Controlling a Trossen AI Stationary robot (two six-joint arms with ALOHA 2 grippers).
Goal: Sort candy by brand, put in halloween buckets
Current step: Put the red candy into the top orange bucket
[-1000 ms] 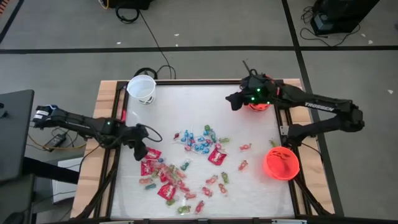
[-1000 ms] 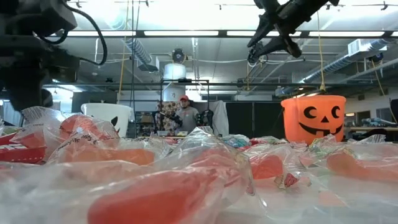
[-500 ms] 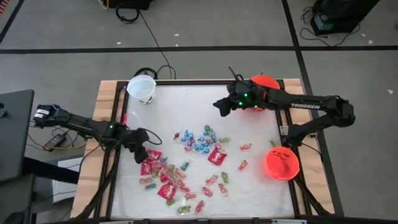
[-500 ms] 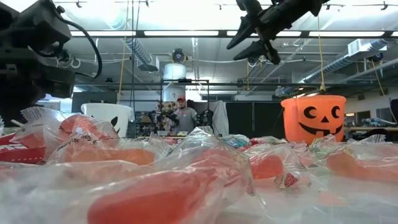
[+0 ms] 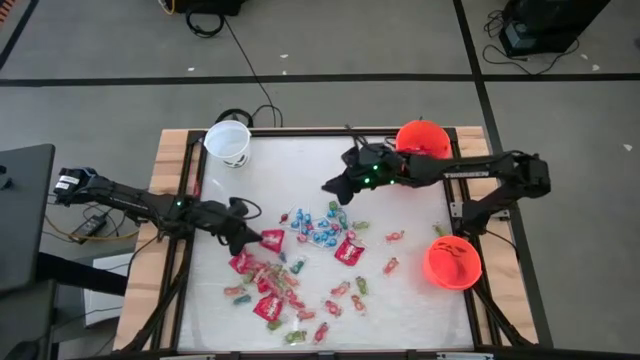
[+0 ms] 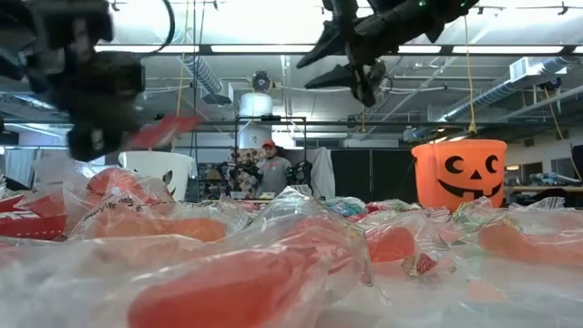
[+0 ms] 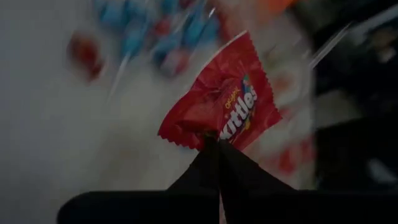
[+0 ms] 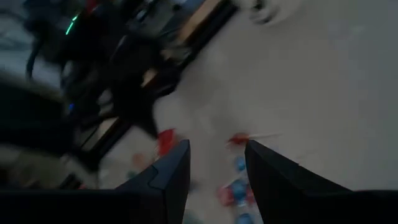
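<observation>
- Over the left half of the counter, we see the left tool clamped tight on a red Skittles packet, pinching it by one corner with the fingers pressed together.
- From the low camera, that packet hangs clear above the heap, tilted, in front of the white bucket.
- Just under and beside the left tool, we spot the main spread of candy: more flat red packets, blue-and-red lollipops near the middle, and green, orange and pink pieces toward the near edge.
- Up at the far side, we have the right tool reaching in above the counter, its two fingers standing apart with nothing between them.
- Looking past those fingers, we catch blue and red sweets blurred on the counter below.
- At the far left corner sits the white bucket, upright.
- One orange bucket stands at the far right corner, partly behind the right arm.
- We see the second orange bucket at the right edge, well apart from the candy.
- Level across the counter, a jack-o'-lantern face shows on an orange bucket on the right.
- Far back in the room, a person in a red cap stands among the equipment.
</observation>
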